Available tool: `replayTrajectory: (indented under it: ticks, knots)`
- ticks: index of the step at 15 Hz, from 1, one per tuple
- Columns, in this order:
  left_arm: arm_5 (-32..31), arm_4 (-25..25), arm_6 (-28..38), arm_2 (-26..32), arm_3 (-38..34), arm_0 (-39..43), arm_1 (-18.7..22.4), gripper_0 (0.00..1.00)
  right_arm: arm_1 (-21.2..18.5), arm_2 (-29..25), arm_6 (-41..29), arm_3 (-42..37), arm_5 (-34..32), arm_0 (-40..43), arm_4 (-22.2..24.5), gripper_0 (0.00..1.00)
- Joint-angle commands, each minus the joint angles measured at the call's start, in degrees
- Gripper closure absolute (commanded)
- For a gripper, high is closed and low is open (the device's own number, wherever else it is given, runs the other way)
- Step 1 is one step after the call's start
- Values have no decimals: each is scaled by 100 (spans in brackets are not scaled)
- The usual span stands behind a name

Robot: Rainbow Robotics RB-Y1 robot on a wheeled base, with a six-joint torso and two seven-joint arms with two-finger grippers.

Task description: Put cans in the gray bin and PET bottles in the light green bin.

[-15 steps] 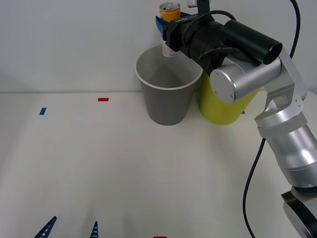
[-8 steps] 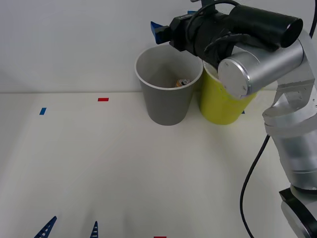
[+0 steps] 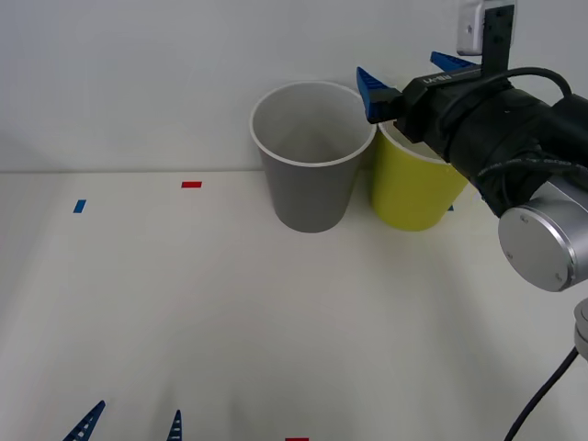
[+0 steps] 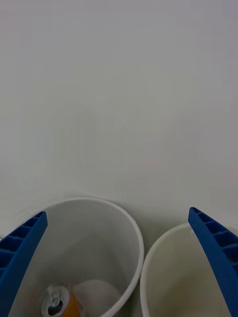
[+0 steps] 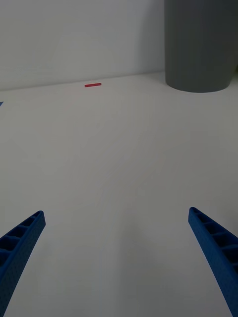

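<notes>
The gray bin stands at the back of the table, with the light green bin touching its right side. The can lies at the bottom of the gray bin, silver top up, seen in the right wrist view. My right gripper hovers open and holds nothing, above the near rims of both bins, mostly over the light green bin. My left gripper rests open low at the table's front left, far from the gray bin. The PET bottles are out of view.
A red mark and a blue mark lie on the white table left of the bins. Another red mark sits at the front edge. A white wall rises right behind the bins.
My right gripper held the can above the gray bin, then let it go; the can dropped into that bin. The open gripper has since swung right toward the light green bin.
</notes>
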Motion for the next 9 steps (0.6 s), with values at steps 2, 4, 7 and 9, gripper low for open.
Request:
replayTrajectory:
  ticks: [2,4,7,9]
  knots:
    - [0,0,0,0,0,0,0,0,-205,-361,-21,-381,-103,734,-20,3]
    - [0,0,0,0,0,0,0,0,-267,-510,-29,-416,-218,1016,-12,3]
    - [0,0,0,0,0,0,0,0,-293,-792,-64,-513,-464,1560,-328,3]
    - [0,0,0,0,0,0,0,0,-258,-985,-47,-671,-552,2009,-521,3]
